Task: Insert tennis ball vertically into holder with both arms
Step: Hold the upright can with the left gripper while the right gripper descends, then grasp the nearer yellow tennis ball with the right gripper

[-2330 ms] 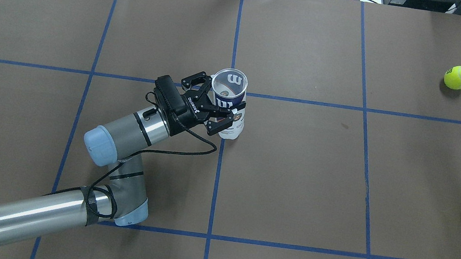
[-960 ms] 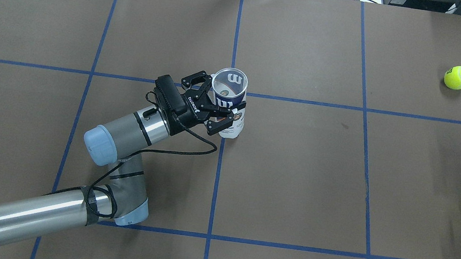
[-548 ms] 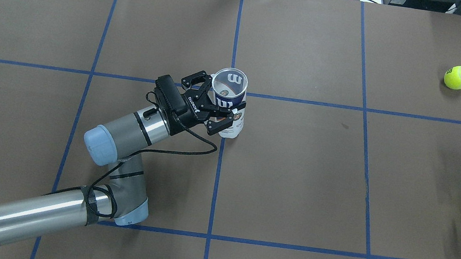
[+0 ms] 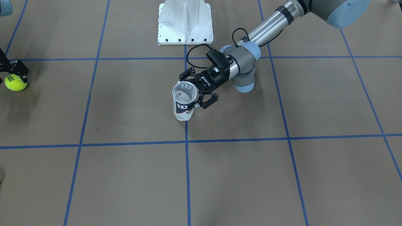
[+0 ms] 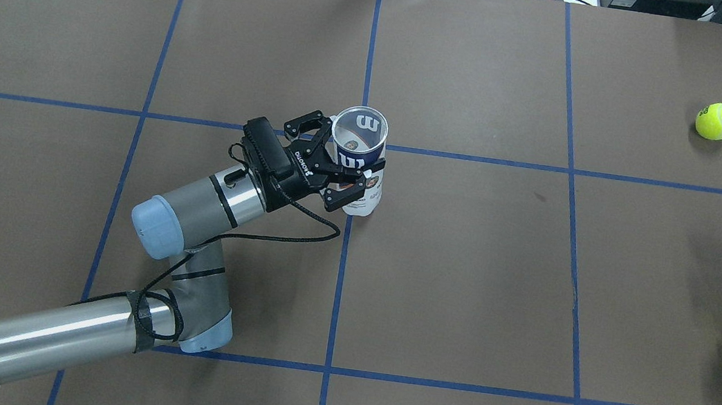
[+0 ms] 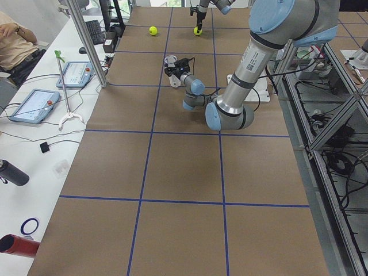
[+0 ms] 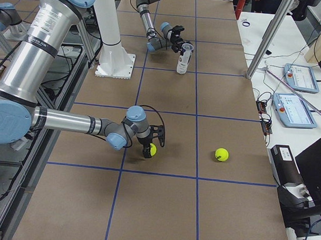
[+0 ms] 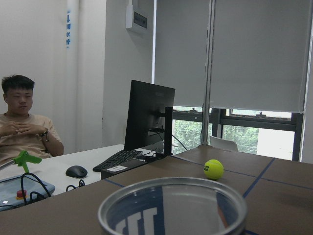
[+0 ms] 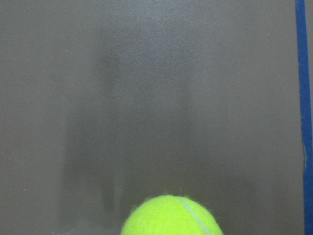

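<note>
The left gripper [image 5: 341,168] is clenching the holder [image 5: 359,134], its black fingers pressing on opposite sides of the clear can's upper half. The holder is being held upright a little above the brown paper-covered table [image 5: 462,278], near the middle, just beside a crossing of blue tape lines, with its open silvery rim facing up and the navy label with the white "W" showing through the wall. The left wrist view is looking across that rim toward a second tennis ball [image 8: 213,169] lying far off on the table.

The right gripper [image 4: 12,74] is reaching down at the robot's right end of the table, well apart from the holder. Its fingers are spread and are straddling the tennis ball [image 4: 15,84], which is resting on the paper; one finger [image 4: 22,74] is sitting just beside the ball's upper edge. The fingers are released, not closed on the ball. In the right wrist view the ball is filling the bottom edge.

The second ball is lying near the first, farther from the robot. The white pedestal [image 4: 185,22] is standing at the robot's base.
</note>
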